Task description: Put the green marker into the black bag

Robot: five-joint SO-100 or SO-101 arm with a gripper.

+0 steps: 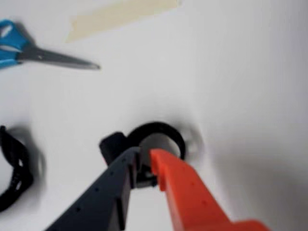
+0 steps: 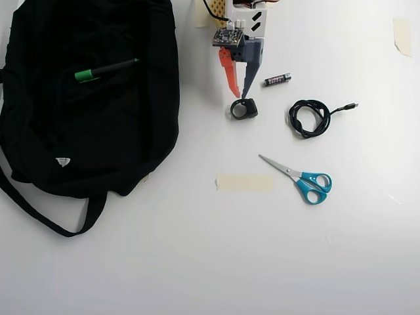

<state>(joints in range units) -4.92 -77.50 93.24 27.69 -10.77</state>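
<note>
The black bag (image 2: pixel 98 131) fills the upper left of the overhead view, floppy and spread flat on the white table (image 2: pixel 197 262), with its strap (image 2: pixel 39 213) looping out toward the lower left and a small white tag (image 2: pixel 62 161) on its lower part. The green marker (image 2: pixel 105 69) lies on top of the bag near the bag's upper middle, tilted a little, green cap at the left end. My arm (image 2: pixel 239 36) comes in at the top centre of that view, and my pincer (image 2: pixel 237 97) points down the frame, well apart from the bag. In the wrist view my orange finger (image 1: pixel 192 192) and dark finger (image 1: pixel 106 192) stand slightly apart, gripping nothing, their tips just over a small black ring-shaped thing (image 1: pixel 156 137) on the table. A coiled black cable (image 2: pixel 312 117) lies to the right of the ring in the overhead view, and blue-handled scissors (image 2: pixel 300 178) lie at centre right, below the cable. A strip of tan tape (image 2: pixel 244 182) sits just left of the scissors, a second piece of tape (image 2: pixel 401 34) at the upper right edge. A small black battery (image 2: pixel 277 79) lies just right of my pincer.
</note>
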